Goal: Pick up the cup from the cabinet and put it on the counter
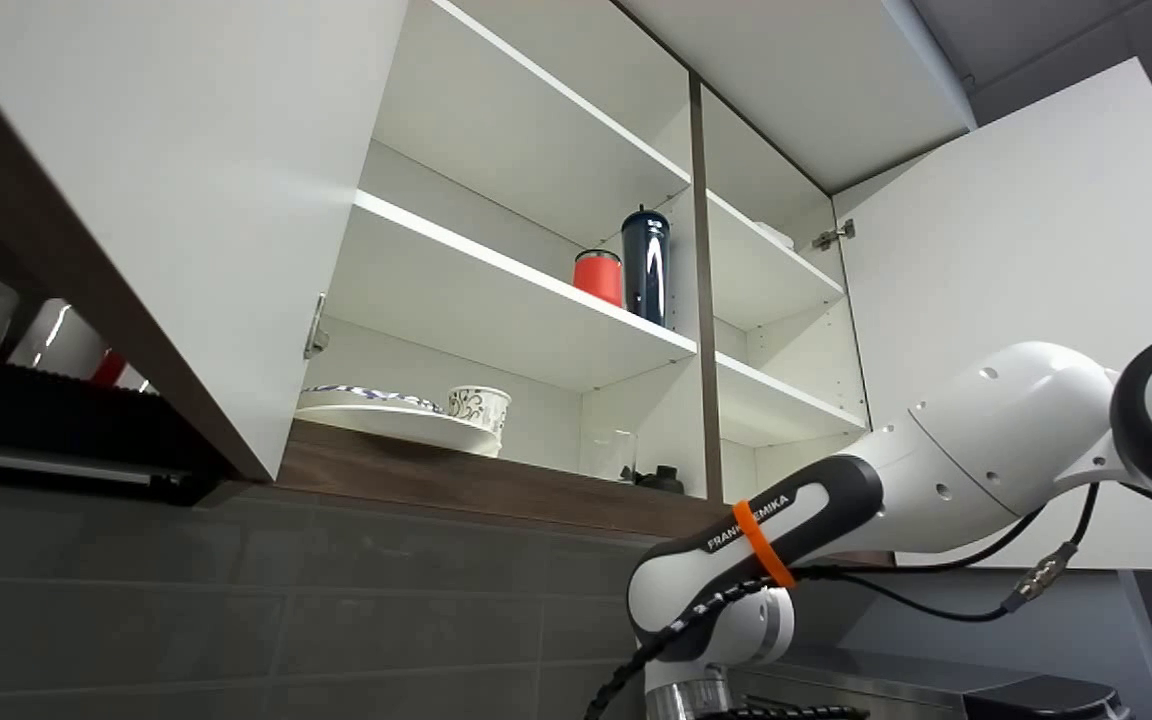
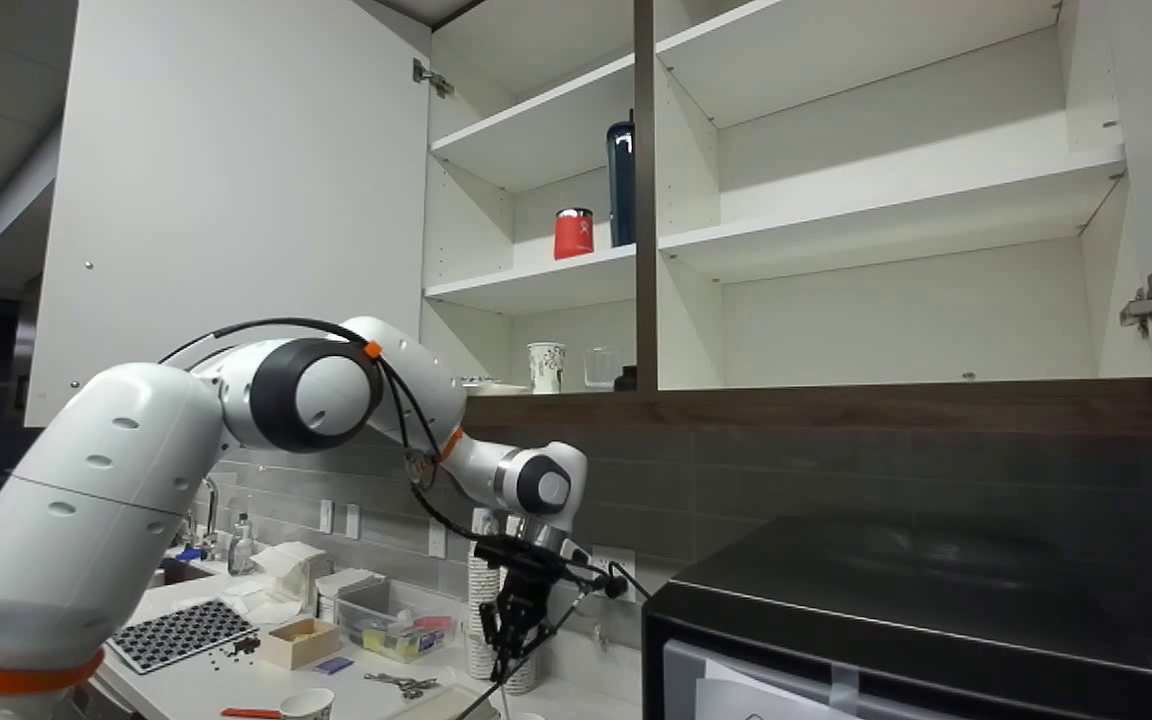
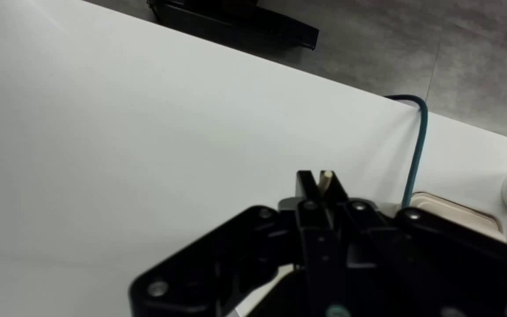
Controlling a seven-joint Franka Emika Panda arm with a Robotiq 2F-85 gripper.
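Note:
The open white cabinet (image 1: 496, 280) (image 2: 886, 320) shows in both exterior views. On its lowest level stand a white cup with a dark leafy pattern (image 1: 479, 405) (image 2: 547, 367), beside plates, and a clear tumbler (image 1: 616, 453) (image 2: 599, 367). I cannot tell which is the task's cup. The white counter (image 2: 186, 690) (image 3: 148, 154) lies below. My gripper (image 2: 499, 665) points down over the counter, well below the cabinet. In the wrist view its fingers (image 3: 316, 177) are nearly together, with a thin pale stick (image 3: 325, 178) between the tips.
A red cup (image 1: 598, 277) and dark bottle (image 1: 646, 265) stand on the middle shelf. Cup stacks (image 2: 482, 590) stand close behind my gripper. A black appliance (image 2: 896, 600) is beside it. A teal tube (image 3: 420, 141) and beige tray (image 3: 451, 209) show in the wrist view.

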